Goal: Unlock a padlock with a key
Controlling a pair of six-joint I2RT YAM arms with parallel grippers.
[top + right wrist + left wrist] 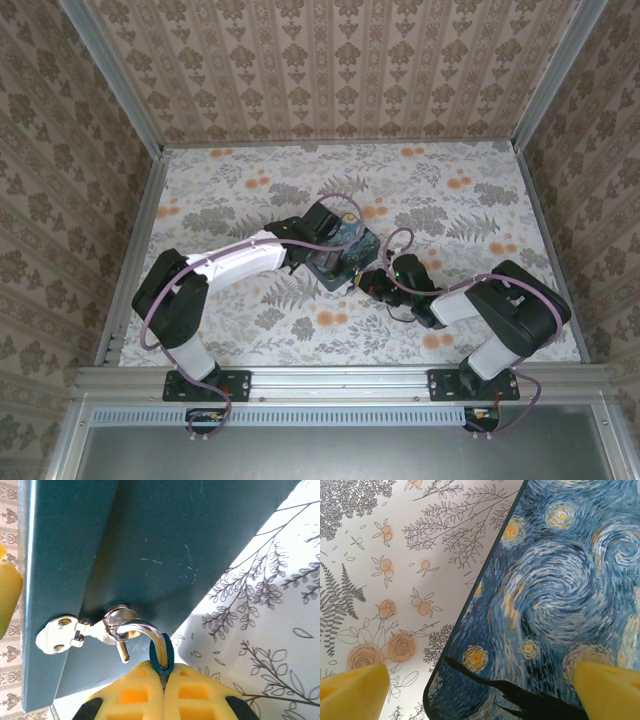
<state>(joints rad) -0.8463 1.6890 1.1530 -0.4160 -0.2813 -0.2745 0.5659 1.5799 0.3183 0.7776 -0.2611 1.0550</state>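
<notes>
Against teal box point(150, 545), padlock point(163, 655) shows open silver shackle.

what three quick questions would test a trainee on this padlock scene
1. True or false: the right hand is shut on the padlock.
2. The padlock's shackle hooks through: A) the hasp ring on the box; B) a left finger; C) nothing.
3. Fill in: the left hand holds its fingers ___ above the box's painted lid.
Key: 1 true; 2 A; 3 open.
</notes>
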